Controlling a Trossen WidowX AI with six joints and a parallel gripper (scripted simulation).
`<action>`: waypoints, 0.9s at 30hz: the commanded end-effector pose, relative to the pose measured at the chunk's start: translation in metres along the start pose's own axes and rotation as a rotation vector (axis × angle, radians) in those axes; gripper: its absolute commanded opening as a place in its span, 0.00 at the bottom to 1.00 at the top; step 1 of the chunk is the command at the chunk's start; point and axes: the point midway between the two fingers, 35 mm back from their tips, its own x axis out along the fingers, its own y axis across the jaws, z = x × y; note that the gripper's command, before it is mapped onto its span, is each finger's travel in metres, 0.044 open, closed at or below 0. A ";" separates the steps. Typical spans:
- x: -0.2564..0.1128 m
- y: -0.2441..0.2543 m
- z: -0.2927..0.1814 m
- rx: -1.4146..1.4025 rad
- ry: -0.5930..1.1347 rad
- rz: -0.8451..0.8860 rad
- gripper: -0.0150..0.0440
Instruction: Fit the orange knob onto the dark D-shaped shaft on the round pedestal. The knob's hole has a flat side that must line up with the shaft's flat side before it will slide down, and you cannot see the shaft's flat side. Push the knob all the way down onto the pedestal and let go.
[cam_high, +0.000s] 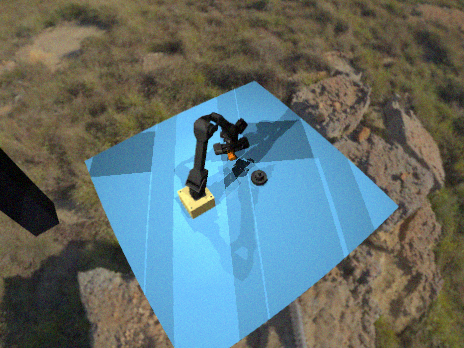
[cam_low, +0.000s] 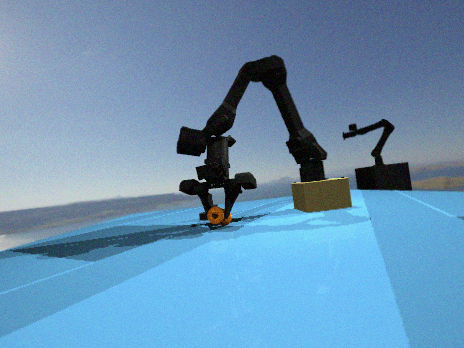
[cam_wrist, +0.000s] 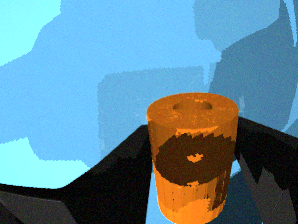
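Observation:
The orange knob (cam_wrist: 193, 156) is a short cylinder lying on its side between my two dark fingers. My gripper (cam_low: 218, 212) is shut on the orange knob (cam_low: 218, 215) low at the blue surface. In the overhead view the knob (cam_high: 231, 156) shows under the gripper (cam_high: 231, 152). The round dark pedestal with its shaft (cam_high: 259, 177) stands apart, to the right of the knob. The shaft's flat side cannot be seen.
The arm's yellow base block (cam_high: 196, 201) stands on the blue sheet; it also shows in the low side view (cam_low: 321, 194). A second dark arm on a black box (cam_low: 382, 172) stands far behind. Rocks (cam_high: 350, 110) border the sheet's right edge.

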 end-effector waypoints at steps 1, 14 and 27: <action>-0.003 0.000 -0.003 -0.005 -0.055 -0.001 0.56; -0.010 0.000 -0.013 -0.004 -0.228 -0.001 0.56; -0.014 0.000 -0.023 -0.004 -0.397 -0.001 0.56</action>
